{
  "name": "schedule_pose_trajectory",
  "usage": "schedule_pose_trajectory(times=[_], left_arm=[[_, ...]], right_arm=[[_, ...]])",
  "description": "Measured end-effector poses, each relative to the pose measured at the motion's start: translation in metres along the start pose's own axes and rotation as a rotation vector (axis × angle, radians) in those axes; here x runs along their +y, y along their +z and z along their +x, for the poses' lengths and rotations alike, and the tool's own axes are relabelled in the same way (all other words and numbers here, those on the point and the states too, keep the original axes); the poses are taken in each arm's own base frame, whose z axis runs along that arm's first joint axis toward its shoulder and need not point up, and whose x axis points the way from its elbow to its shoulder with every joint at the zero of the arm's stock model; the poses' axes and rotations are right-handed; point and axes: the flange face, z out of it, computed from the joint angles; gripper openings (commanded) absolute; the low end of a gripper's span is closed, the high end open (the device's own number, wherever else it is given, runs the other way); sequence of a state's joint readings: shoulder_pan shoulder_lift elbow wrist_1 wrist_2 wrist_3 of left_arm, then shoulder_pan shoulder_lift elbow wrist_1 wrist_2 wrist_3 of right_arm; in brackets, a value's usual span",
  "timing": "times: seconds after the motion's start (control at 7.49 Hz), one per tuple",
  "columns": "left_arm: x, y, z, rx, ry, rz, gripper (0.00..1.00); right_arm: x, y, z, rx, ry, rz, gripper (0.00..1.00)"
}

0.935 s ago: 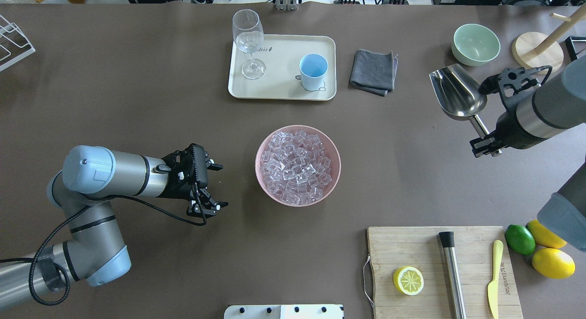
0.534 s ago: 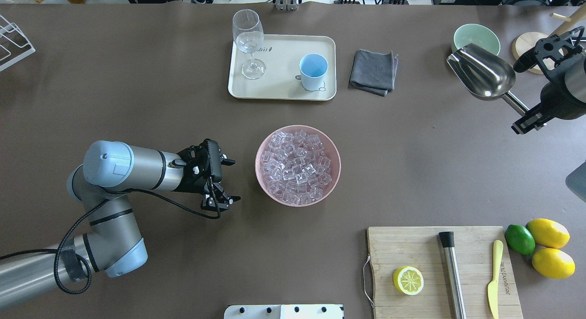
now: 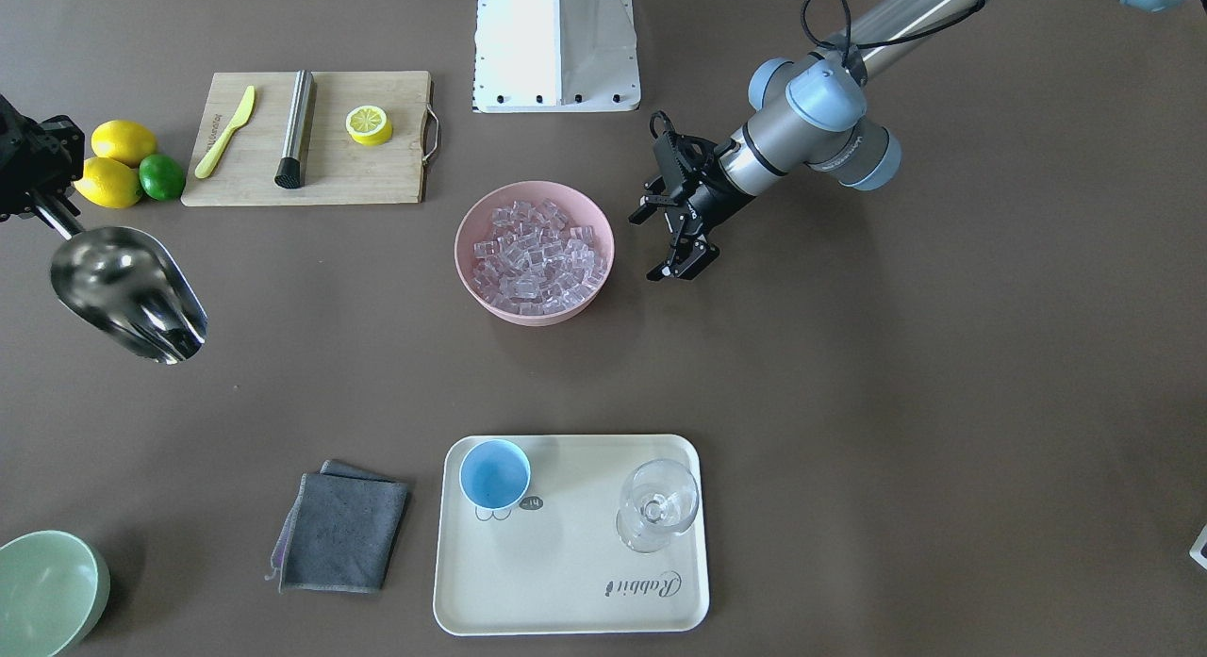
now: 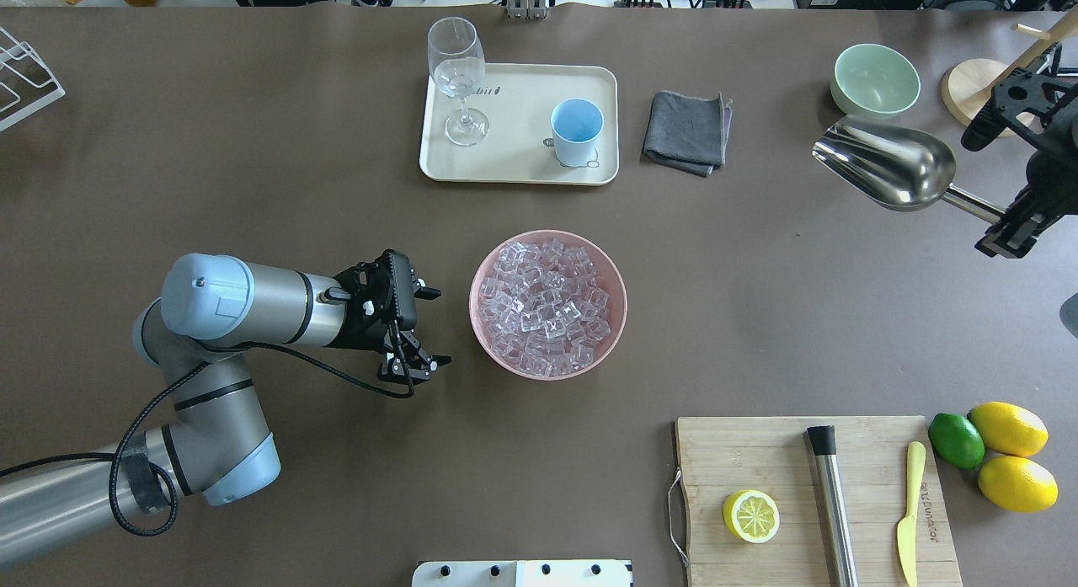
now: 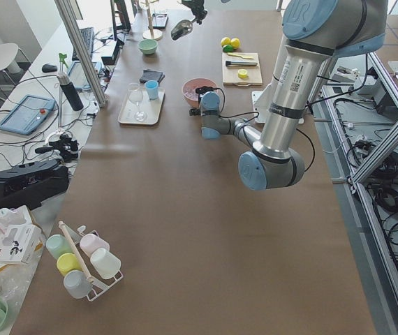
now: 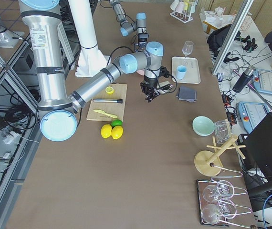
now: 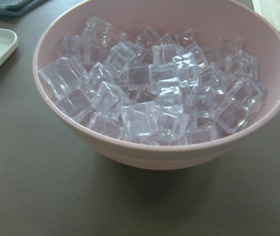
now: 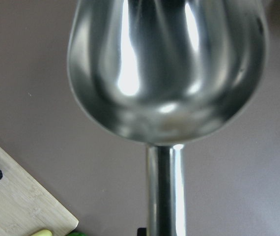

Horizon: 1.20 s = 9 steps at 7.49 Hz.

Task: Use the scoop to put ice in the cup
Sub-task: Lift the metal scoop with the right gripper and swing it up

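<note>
The ice (image 4: 547, 305) fills a pink bowl (image 4: 473, 317) at the table's middle; in the left wrist view the ice (image 7: 154, 93) is heaped close ahead. My left gripper (image 4: 433, 328) is open just left of the bowl, with nothing between its fingers. The light-blue cup (image 4: 577, 130) stands empty on a cream tray (image 4: 514, 170) behind the bowl. My right gripper (image 4: 1006, 223) is shut on the handle of the steel scoop (image 4: 884, 162), held in the air at the far right. The scoop's trough (image 8: 164, 69) is empty.
A stemmed glass (image 4: 459, 77) shares the tray. A grey cloth (image 4: 686, 132), a pale green bowl (image 4: 876, 80) and a wooden stand (image 4: 987, 94) are at the back right. A cutting board (image 4: 808, 503) with a half lemon, rod and knife lies front right, beside lemons (image 4: 1015, 482).
My left gripper has moved right, closer to the pink bowl. My right arm has swung the scoop to the far right and turned its trough to point left.
</note>
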<state>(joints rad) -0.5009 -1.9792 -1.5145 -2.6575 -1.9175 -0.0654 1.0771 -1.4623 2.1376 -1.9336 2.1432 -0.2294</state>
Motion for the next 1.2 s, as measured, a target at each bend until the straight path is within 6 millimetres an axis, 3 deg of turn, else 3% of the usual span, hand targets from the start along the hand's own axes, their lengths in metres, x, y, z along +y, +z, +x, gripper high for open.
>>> schedule_pose_trajectory(times=[0.4, 0.8, 1.2], left_arm=[[-0.008, 0.001, -0.001, -0.002, 0.003, 0.01, 0.98], [-0.021, 0.015, -0.001, -0.087, 0.007, 0.028, 0.98], [-0.019, 0.015, 0.004, -0.072, 0.013, 0.03, 0.98]], right_arm=[[-0.014, -0.025, -0.005, 0.071, -0.213, -0.131, 0.0], [-0.029, -0.041, -0.035, 0.067, -0.405, -0.247, 0.0], [-0.041, -0.037, -0.071, 0.026, -0.608, -0.281, 0.0]])
